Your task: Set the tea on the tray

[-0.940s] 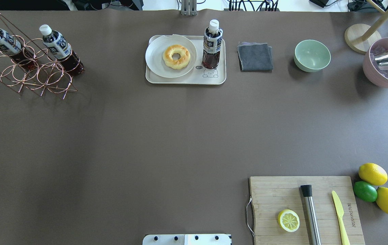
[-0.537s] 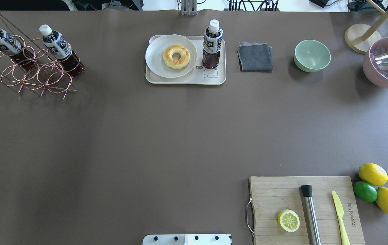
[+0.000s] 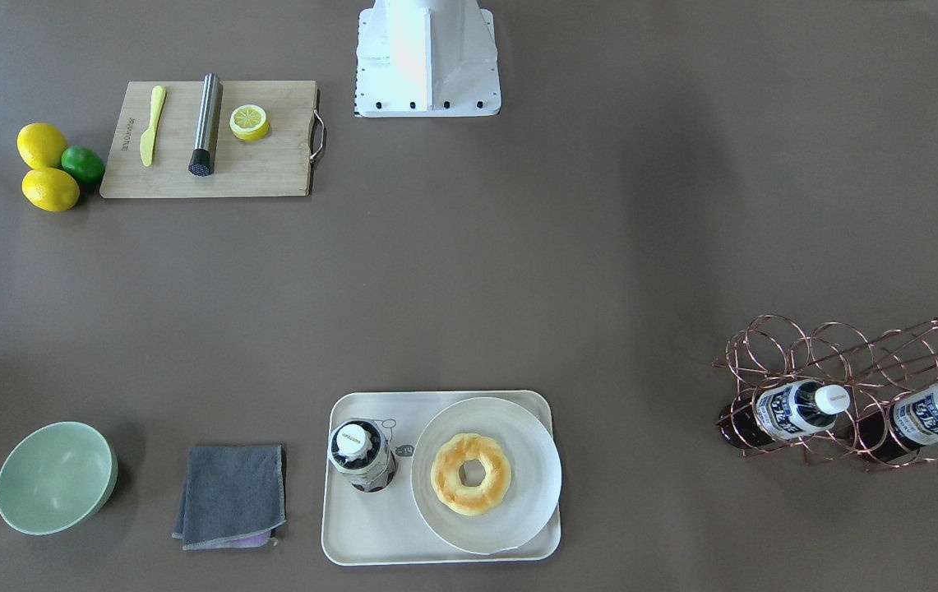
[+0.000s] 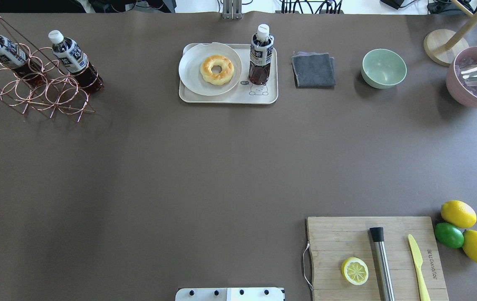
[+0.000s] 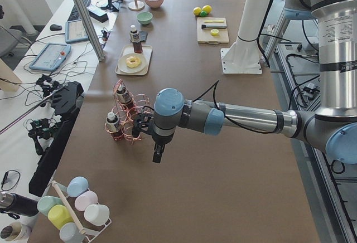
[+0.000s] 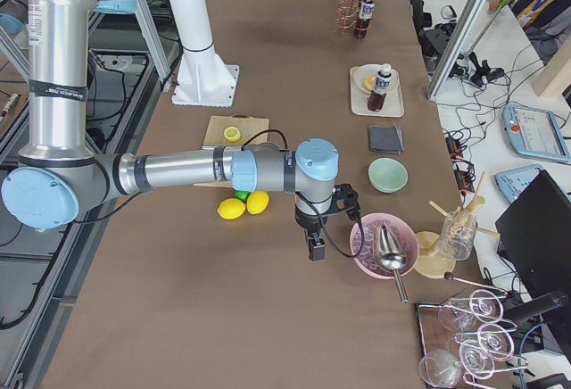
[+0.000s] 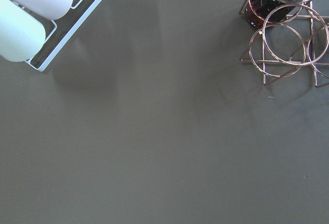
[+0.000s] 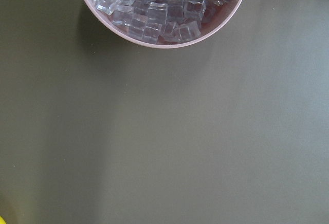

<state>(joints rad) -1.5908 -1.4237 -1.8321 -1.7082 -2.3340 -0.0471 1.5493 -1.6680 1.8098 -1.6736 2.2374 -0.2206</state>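
A tea bottle [image 4: 260, 54] with a white cap stands upright on the cream tray [image 4: 225, 99], right of the round plate; it also shows in the front view [image 3: 362, 456] on the tray [image 3: 370, 534]. Two alike bottles [image 4: 71, 56] [image 4: 6, 52] stand in a copper wire rack [image 4: 37, 90] at the far left. My left gripper [image 5: 158, 155] shows only in the left side view, above bare table near the rack. My right gripper [image 6: 315, 248] shows in the right side view, near the pink bowl. I cannot tell whether either is open or shut.
A white plate [image 4: 209, 69] with a donut [image 4: 217, 70] sits on the tray. Beside it are a grey cloth [image 4: 313, 70], a green bowl [image 4: 383, 68] and a pink bowl of ice [image 4: 474, 79]. A cutting board [image 4: 376, 259] and lemons [image 4: 457, 214] lie at the near right.
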